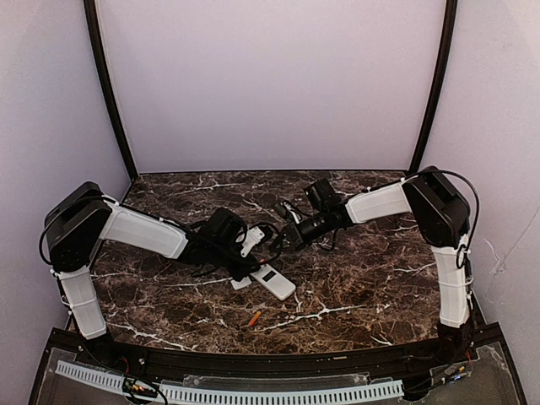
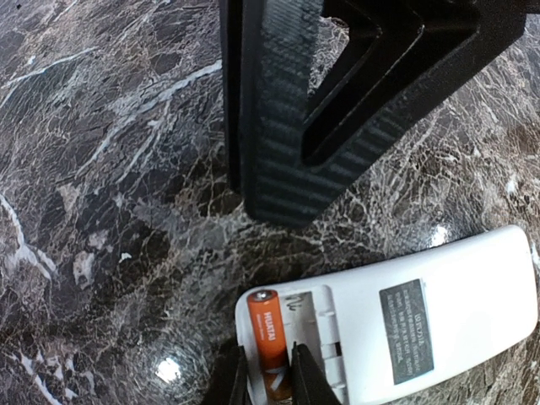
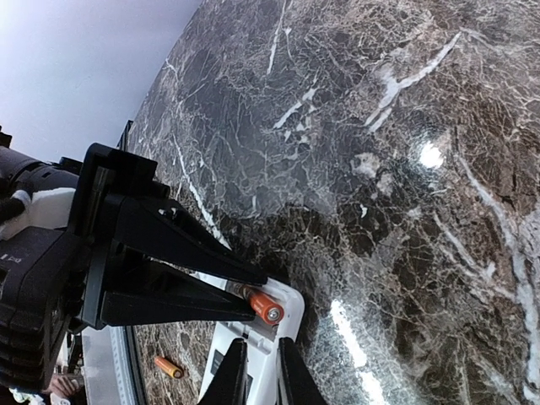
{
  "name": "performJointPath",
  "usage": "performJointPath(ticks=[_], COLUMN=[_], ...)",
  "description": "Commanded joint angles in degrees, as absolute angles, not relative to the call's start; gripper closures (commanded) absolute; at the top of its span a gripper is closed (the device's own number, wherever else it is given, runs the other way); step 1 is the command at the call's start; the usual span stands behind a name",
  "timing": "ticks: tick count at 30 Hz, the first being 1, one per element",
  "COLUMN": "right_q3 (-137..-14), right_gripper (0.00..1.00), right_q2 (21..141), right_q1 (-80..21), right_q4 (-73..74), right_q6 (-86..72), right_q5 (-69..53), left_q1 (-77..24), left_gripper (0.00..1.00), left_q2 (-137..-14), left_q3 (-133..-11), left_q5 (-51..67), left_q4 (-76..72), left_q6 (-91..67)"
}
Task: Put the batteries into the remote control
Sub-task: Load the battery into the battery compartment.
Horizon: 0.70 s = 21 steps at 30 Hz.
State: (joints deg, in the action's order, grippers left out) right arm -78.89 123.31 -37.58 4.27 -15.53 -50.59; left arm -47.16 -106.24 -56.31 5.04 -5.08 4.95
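Observation:
The white remote control (image 1: 274, 283) lies back up on the marble, its battery bay open at the end nearest both grippers. One orange battery (image 2: 268, 333) lies in the outer slot of that bay. My left gripper (image 2: 270, 361) is part open around this battery, a finger on each side. In the right wrist view the same battery (image 3: 263, 305) shows between the left gripper's black fingers. My right gripper (image 3: 260, 364) hovers just over that end of the remote (image 3: 294, 308), jaws almost together and holding nothing. A second battery (image 1: 253, 318) lies loose on the table nearer the arm bases.
A small white cover plate (image 1: 241, 283) lies against the remote's left side. The right gripper's black body (image 2: 287, 110) hangs close above the table just beyond the remote's end. Pale walls enclose the marble table (image 1: 380, 278) on three sides.

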Motion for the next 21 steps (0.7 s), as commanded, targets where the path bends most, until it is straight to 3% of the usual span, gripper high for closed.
performJointPath(ticks=[1, 21], right_q3=[-81.0, -83.9], right_gripper=[0.89, 0.93], right_q2=[125.2, 128.4], right_q1=[-38.4, -40.2], right_q4=[4.5, 6.2], right_q6=[-16.1, -16.0], right_q5=[-52.0, -52.6], left_q1=[-47.5, -47.7], left_gripper=[0.83, 0.83], left_q2=[-107.0, -107.2], left_q3=[-56.7, -56.7], left_q5=[4.4, 4.3], left_q4=[-2.7, -2.7], left_q6=[5.8, 5.7])
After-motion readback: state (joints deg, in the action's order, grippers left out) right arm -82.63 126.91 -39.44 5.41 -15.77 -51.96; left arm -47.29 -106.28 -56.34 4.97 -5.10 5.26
